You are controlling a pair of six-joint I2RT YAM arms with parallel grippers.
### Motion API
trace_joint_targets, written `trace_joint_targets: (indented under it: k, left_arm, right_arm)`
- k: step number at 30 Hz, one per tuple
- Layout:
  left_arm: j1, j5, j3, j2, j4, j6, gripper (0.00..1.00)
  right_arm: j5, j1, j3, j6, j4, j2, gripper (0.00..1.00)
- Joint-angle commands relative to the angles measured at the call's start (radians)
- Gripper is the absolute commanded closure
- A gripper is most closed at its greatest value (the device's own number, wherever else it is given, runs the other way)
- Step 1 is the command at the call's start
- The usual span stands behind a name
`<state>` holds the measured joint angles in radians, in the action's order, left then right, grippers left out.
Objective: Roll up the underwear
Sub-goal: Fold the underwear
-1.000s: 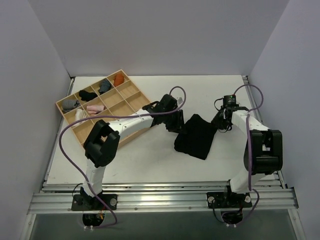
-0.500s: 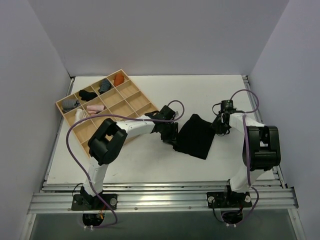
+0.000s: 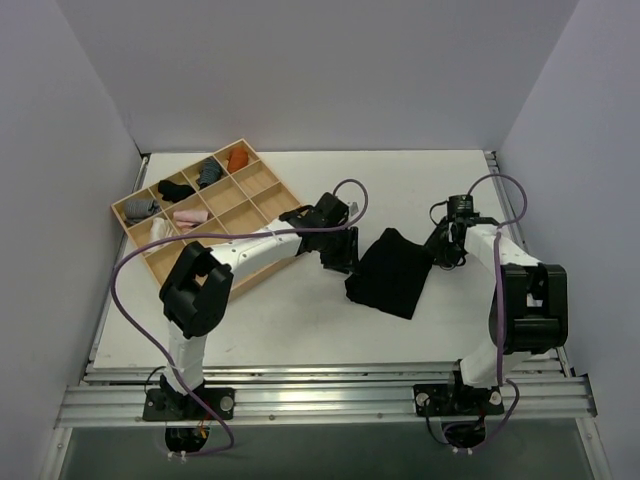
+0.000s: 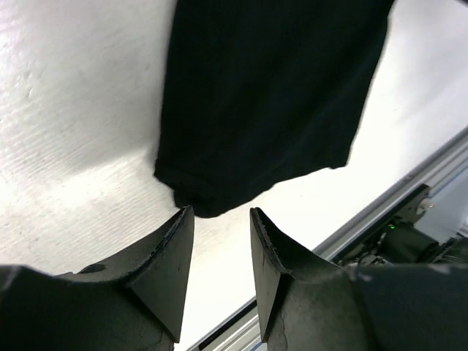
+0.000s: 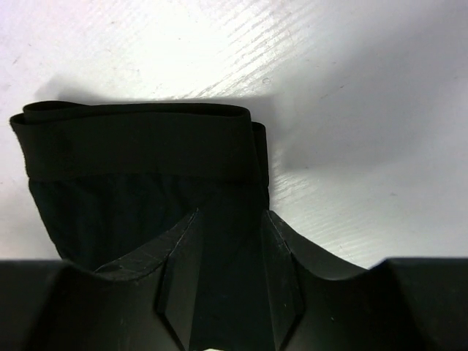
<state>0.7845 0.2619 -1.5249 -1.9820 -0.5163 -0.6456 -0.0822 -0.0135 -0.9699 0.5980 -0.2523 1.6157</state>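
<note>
The black underwear (image 3: 392, 272) lies folded flat on the white table, between my two grippers. My left gripper (image 3: 345, 258) is at its left edge. In the left wrist view its jaws (image 4: 219, 212) are open and empty, their tips just short of a corner of the underwear (image 4: 263, 95). My right gripper (image 3: 440, 252) is at its upper right corner. In the right wrist view the jaws (image 5: 230, 216) stand apart low over the underwear (image 5: 139, 146), with black fabric showing between them and the folded waistband just ahead.
A wooden compartment tray (image 3: 262, 180) stands at the back left, holding small rolled bundles: orange (image 3: 237, 158), grey (image 3: 208, 172), black (image 3: 175, 190), pink (image 3: 190, 215). The left arm reaches past its near corner. The table's metal rail (image 3: 330, 395) runs along the near edge.
My left gripper dipped toward the underwear's lower left edge, then drew back slightly up and left. The garment's left edge shifted a little. The right gripper barely moved.
</note>
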Motion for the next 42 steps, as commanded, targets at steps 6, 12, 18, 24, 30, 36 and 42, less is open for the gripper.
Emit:
trace_joint_targets:
  k: [6,12,18,24,30,36,42]
  left_arm:
    - [0.039,0.079,-0.138,-0.050,0.007,-0.005,0.55]
    - [0.113,0.053,-0.191,-0.093,0.002,0.006,0.55]
    - [0.162,0.033,-0.196,-0.126,0.005,-0.005,0.55]
    - [0.177,0.007,-0.196,-0.163,0.009,-0.012,0.55]
    - [0.199,-0.049,-0.195,-0.130,0.002,-0.005,0.55]
    - [0.231,-0.130,-0.224,-0.109,-0.022,0.004,0.56]
    - [0.271,-0.204,-0.363,-0.179,-0.097,0.046,0.55]
  right_arm:
    - [0.033,-0.022,-0.073,-0.012,-0.051,0.041,0.65]
    - [0.004,-0.046,-0.063,-0.026,-0.013,0.078,0.60]
    - [-0.042,-0.062,-0.033,-0.033,0.057,0.105,0.58]
    - [-0.119,-0.085,-0.006,-0.047,0.131,0.139,0.59]
    - [-0.165,-0.103,0.034,-0.041,0.188,0.158,0.62]
    - [-0.169,-0.124,0.074,-0.035,0.197,0.132,0.83]
    - [-0.160,-0.128,0.129,-0.012,0.157,0.046,0.99]
